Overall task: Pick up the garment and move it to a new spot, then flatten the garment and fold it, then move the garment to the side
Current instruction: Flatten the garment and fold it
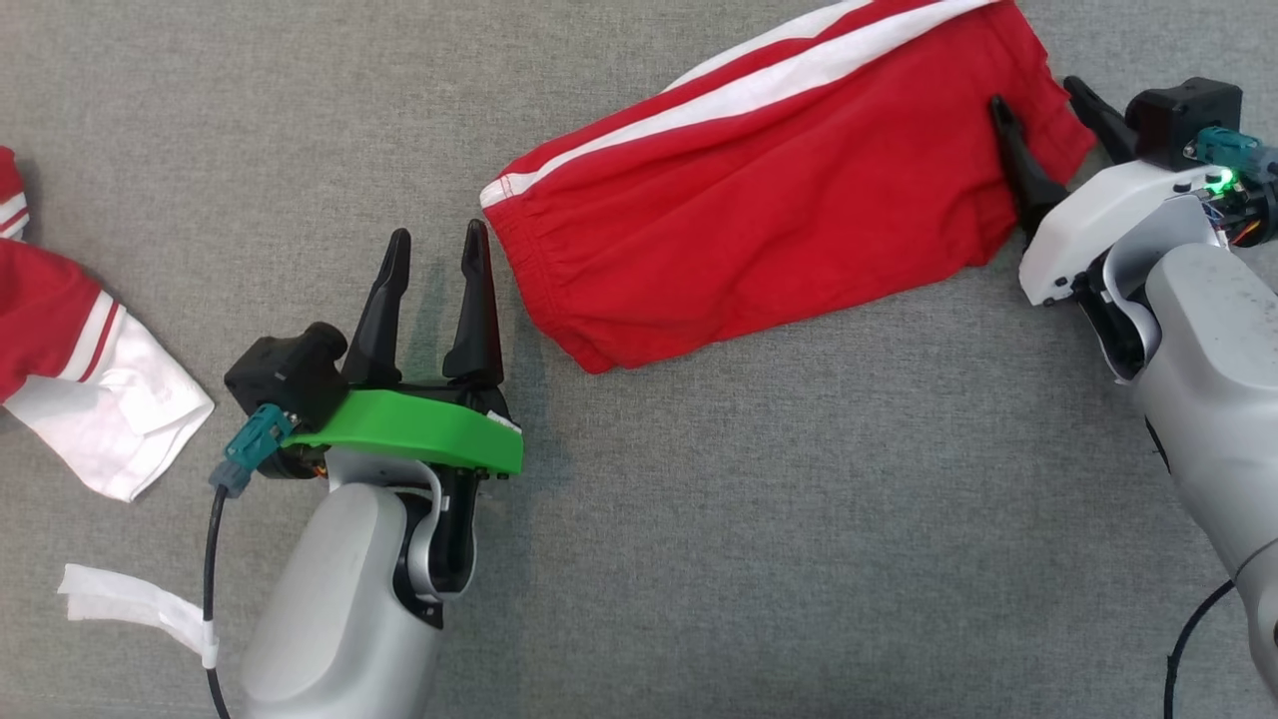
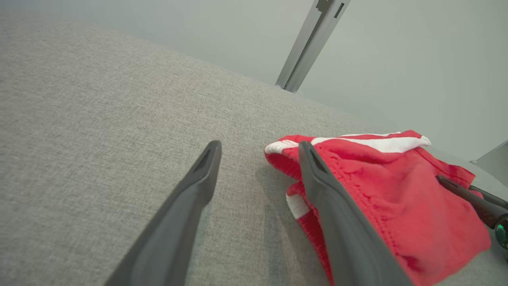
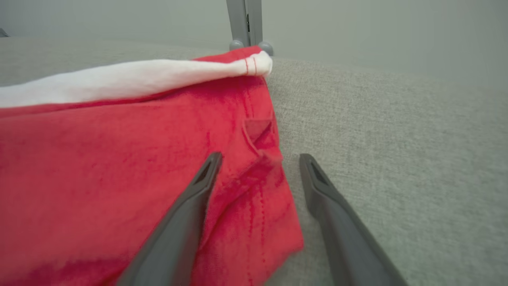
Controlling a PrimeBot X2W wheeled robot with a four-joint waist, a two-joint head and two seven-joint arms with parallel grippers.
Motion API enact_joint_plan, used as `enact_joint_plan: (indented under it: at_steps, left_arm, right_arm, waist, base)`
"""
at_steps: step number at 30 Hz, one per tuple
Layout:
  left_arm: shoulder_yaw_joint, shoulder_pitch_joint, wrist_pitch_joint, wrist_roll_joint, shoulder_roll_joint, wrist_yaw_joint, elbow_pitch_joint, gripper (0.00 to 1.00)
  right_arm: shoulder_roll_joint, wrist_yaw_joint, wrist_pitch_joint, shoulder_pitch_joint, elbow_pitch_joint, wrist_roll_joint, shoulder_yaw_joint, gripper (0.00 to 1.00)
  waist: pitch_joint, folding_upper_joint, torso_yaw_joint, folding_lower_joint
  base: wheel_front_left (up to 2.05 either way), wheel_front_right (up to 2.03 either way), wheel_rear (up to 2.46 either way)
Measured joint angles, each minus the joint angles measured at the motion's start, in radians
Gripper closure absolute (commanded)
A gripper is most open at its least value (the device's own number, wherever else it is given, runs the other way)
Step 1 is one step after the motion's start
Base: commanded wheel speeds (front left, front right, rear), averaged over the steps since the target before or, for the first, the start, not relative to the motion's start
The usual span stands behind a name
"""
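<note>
The garment (image 1: 779,200) is a pair of red shorts with white side stripes, lying folded on the grey cloth table at upper centre. My left gripper (image 1: 436,250) stands open just left of its waistband end, apart from the fabric; the shorts (image 2: 397,198) lie beside and behind the right finger in the left wrist view. My right gripper (image 1: 1040,102) is open at the garment's right edge, one finger over the red cloth (image 3: 119,167), the other over bare table. Nothing is pinched between either pair of fingers.
A second red and white garment (image 1: 70,369) lies at the left edge of the table. A white strip of tape (image 1: 130,604) hangs on the left arm's cable. Grey metal posts (image 2: 309,43) stand behind the table's far edge.
</note>
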Motion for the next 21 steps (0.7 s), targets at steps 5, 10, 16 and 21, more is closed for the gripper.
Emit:
enact_joint_plan:
  at_steps: [5, 10, 16, 21]
  left_arm:
    - [0.006, 0.016, 0.000, 0.020, 0.000, 0.006, 0.010, 0.00]
    - [0.026, 0.053, 0.000, 0.045, 0.000, 0.011, 0.025, 0.00]
    - [0.057, 0.123, 0.000, 0.063, 0.000, 0.012, 0.041, 0.00]
    - [0.075, 0.188, 0.000, 0.069, 0.000, 0.009, 0.055, 0.00]
  right_arm:
    - [0.012, 0.000, 0.005, 0.003, 0.057, 0.026, -0.007, 1.00]
    - [0.029, 0.000, -0.027, 0.065, 0.082, 0.076, -0.044, 1.00]
    - [0.034, 0.001, -0.037, 0.184, 0.068, 0.137, -0.105, 1.00]
    - [0.024, 0.001, -0.037, 0.315, 0.010, 0.154, -0.154, 1.00]
  waist:
    - [-0.021, 0.0000, -0.001, 0.0000]
    - [-0.063, 0.0000, -0.011, 0.0000]
    - [-0.126, 0.0000, -0.033, 0.0000]
    - [-0.187, 0.0000, -0.053, 0.0000]
  base:
    - [0.00, 0.00, 0.00]
    - [0.00, 0.00, 0.00]
    - [0.00, 0.00, 0.00]
    - [0.00, 0.00, 0.00]
